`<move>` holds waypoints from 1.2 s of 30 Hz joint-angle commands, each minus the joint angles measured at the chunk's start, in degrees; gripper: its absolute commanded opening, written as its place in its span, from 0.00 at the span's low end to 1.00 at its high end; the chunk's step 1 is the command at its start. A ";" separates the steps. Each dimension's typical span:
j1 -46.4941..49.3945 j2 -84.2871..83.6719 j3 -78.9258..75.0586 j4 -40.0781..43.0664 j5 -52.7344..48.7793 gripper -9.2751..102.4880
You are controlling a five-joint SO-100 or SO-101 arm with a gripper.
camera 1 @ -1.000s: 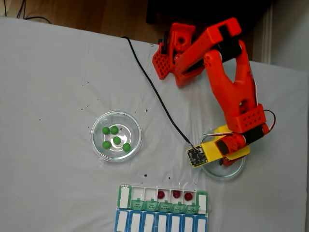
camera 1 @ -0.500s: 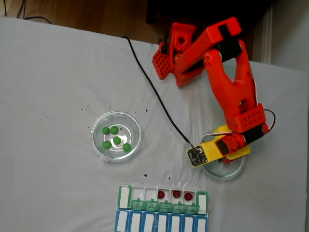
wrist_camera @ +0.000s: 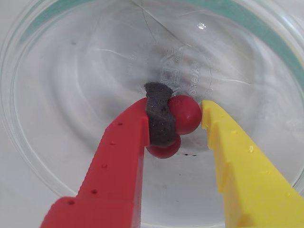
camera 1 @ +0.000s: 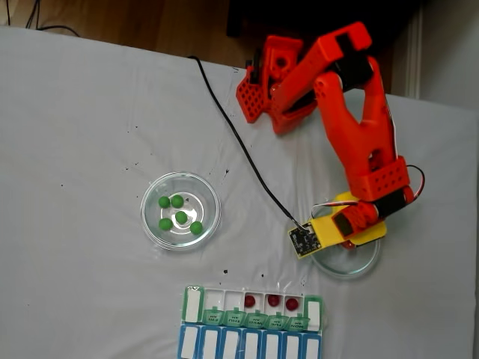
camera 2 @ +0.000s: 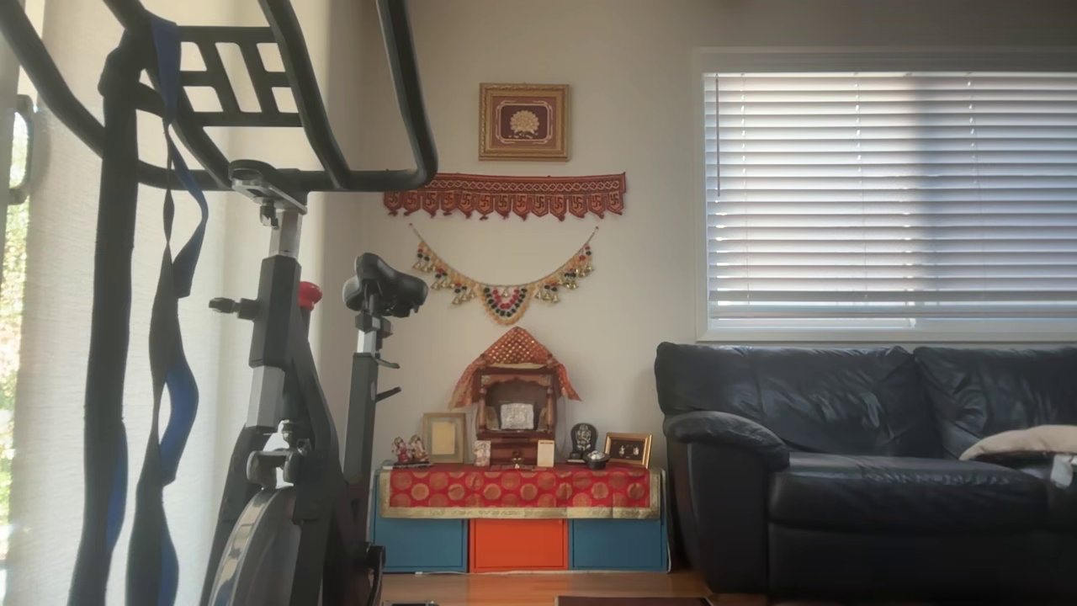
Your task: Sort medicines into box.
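Medicines: in the wrist view, two dark red balls (wrist_camera: 184, 114) sit in a clear glass dish (wrist_camera: 57, 85), touching each other. Gripper (wrist_camera: 178, 111) is down in the dish, red finger with its grey foam pad (wrist_camera: 159, 118) on the left, yellow finger (wrist_camera: 228, 142) on the right. The upper ball sits between pad and yellow tip, jaws narrowed onto it; looks like contact on both sides, so I judge it pinched. The second ball lies just below, half hidden behind the pad. Balls look light, hard, glossy and free to roll, so squeeze across the widest part, foam side doing the gripping.

Fixed view: arm (camera 1: 359, 134) reaches over the right dish (camera 1: 352, 262). The left dish (camera 1: 180, 210) holds five green balls (camera 1: 180, 217). Pill organizer (camera 1: 251, 325) at the bottom edge, well apart from both dishes, has three red balls (camera 1: 273, 301) in adjacent open compartments.

Other view: room only, exercise bike (camera 2: 286, 404) and sofa (camera 2: 867, 454).
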 commanded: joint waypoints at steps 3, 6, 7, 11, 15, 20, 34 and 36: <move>-0.53 3.87 0.00 -0.35 -0.35 0.14; -0.53 3.96 0.00 -0.53 -0.44 0.11; -0.53 4.04 0.00 -0.53 -0.44 0.10; -0.44 4.83 0.35 -0.62 -0.79 0.09; -0.35 6.06 0.88 -0.88 -1.14 0.09; 0.97 6.94 -1.85 0.70 -1.05 0.09; 7.38 10.11 -17.40 13.89 -0.79 0.09; 8.35 10.72 -19.25 15.21 -0.79 0.09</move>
